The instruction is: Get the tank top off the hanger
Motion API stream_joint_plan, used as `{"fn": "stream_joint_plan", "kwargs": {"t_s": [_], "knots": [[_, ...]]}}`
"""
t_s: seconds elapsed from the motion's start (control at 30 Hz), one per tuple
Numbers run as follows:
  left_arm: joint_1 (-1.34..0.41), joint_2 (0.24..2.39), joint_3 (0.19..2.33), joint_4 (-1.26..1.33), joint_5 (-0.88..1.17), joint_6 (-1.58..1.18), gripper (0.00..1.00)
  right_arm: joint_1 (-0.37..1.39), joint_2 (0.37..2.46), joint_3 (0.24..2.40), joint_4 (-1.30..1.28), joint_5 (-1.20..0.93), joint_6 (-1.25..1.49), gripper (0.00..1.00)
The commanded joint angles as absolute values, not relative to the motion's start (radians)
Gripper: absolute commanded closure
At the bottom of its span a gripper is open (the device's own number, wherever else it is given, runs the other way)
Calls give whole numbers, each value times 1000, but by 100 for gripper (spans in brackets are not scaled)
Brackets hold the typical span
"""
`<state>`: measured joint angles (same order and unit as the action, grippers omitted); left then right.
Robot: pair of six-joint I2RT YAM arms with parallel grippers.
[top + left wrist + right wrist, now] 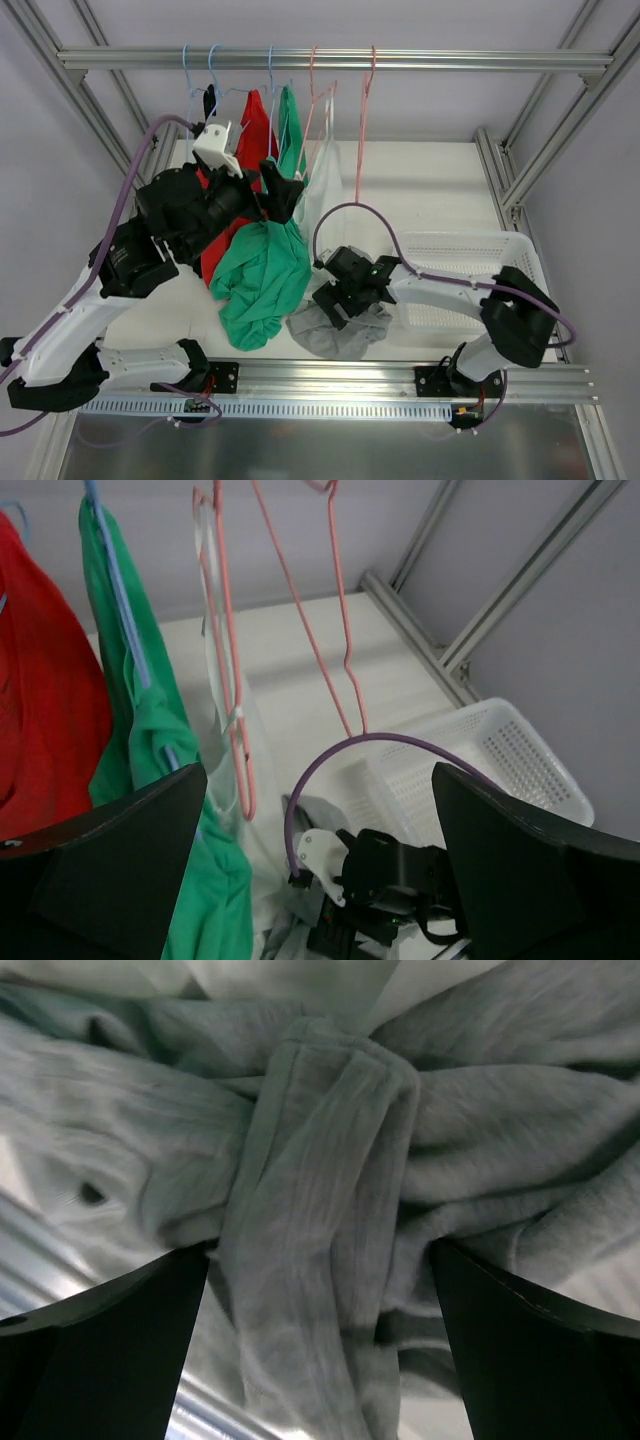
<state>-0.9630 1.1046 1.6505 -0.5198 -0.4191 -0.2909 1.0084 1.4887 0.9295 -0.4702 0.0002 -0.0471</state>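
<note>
A green tank top (265,275) hangs from a blue hanger (272,70) on the rail, its lower part bunched down toward the table. In the left wrist view the green tank top (150,720) and its blue hanger (120,610) are just beside the left finger. My left gripper (278,185) is raised next to this garment and is open (320,780), with nothing between its fingers. My right gripper (335,300) is low over a crumpled grey garment (340,335). It is open (320,1260), and a fold of the grey cloth (320,1140) lies between the spread fingers.
A red tank top (255,125) hangs left of the green one. A pale top (215,680) hangs on a pink hanger, and a bare pink hanger (362,130) is beside it. A white basket (470,270) sits at the right. The metal rail (330,58) spans the back.
</note>
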Motion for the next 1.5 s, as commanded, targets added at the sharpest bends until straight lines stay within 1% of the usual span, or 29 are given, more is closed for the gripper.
{"fn": "stream_joint_plan", "kwargs": {"t_s": [0.0, 0.03, 0.1, 0.13, 0.17, 0.2, 0.23, 0.27, 0.3, 0.4, 0.47, 0.53, 0.6, 0.67, 0.77, 0.87, 0.9, 0.97, 1.0, 1.03, 1.1, 1.13, 1.23, 1.3, 1.33, 1.37, 1.4, 1.43, 1.47], "knots": [[-969, 1039, 1513, -531, -425, -321, 1, 1032, 1592, 890, -394, 66, -3, 1], [-969, 979, 1487, -532, -437, -324, 1, 1043, 1609, 887, -373, 67, 24, 1], [-969, 921, 1413, -534, -449, -328, 1, 1057, 1624, 879, -361, 83, 37, 20], [-969, 866, 1375, -534, -446, -328, 1, 1061, 1614, 874, -351, 87, 44, 56], [-969, 838, 1356, -535, -445, -333, 1, 1065, 1565, 871, -351, 104, 48, 73], [-969, 812, 1341, -537, -443, -334, 1, 1068, 1525, 867, -353, 116, 54, 97], [-969, 761, 1315, -538, -436, -337, 1, 1069, 1478, 856, -368, 121, 72, 100], [-969, 741, 1306, -538, -430, -334, 1, 1071, 1423, 857, -385, 135, 80, 100], [-969, 724, 1299, -546, -420, -334, 1, 1071, 1305, 862, -409, 149, 84, 100], [-968, 680, 1290, -561, -400, -321, 1, 1066, 1084, 940, -546, 219, 78, 100], [-968, 676, 1289, -566, -399, -315, 1, 1054, 1005, 1044, -658, 262, 45, 100], [-968, 684, 1293, -569, -399, -313, 1, 1019, 938, 1127, -762, 285, 12, 100], [-969, 708, 1308, -568, -377, -308, 1, 955, 924, 1277, -846, 365, -43, 100], [-968, 735, 1360, -568, -347, -307, 1, 899, 926, 1433, -958, 409, -72, 99], [-969, 827, 1491, -571, -230, -285, 1, 801, 942, 1566, -1072, 469, -110, 100], [-969, 958, 1655, -572, -163, -237, 1, 672, 930, 1602, -1123, 470, -121, 100], [-969, 1036, 1699, -574, -160, -220, 1, 599, 922, 1551, -1121, 448, -121, 100], [-969, 1115, 1827, -590, -193, -186, 1, 530, 907, 1476, -1112, 402, -98, 100], [-969, 1187, 1866, -595, -212, -169, 2, 465, 878, 1427, -1098, 390, -88, 100], [-969, 1221, 1934, -597, -286, -134, 1, 433, 861, 1316, -1056, 374, -72, 100], [-968, 1328, 1994, -600, -360, -95, 1, 312, 809, 1200, -1002, 283, -58, 100], [-968, 1360, 2049, -603, -415, -63, 1, 270, 796, 1090, -946, 247, -46, 100], [-968, 1475, 2127, -607, -454, -23, 1, 115, 779, 907, -855, 176, -37, 100], [-966, 1532, 2147, -611, -486, -18, 1, 46, 782, 853, -810, 150, -22, 99], [-963, 1546, 2157, -612, -494, -26, 1, 41, 784, 847, -810, 149, -8, 86], [-959, 1555, 2157, -614, -498, -32, 1, 41, 782, 854, -808, 152, 3, 60], [-951, 1569, 2157, -615, -499, -41, 1, 43, 776, 861, -808, 155, 26, 10], [-933, 1574, 2158, -620, -489, -58, 1, 41, 753, 867, -810, 161, 31, 1], [-921, 1578, 2157, -621, -471, -64, 1, 43, 738, 883, -811, 158, 28, 0]]}}
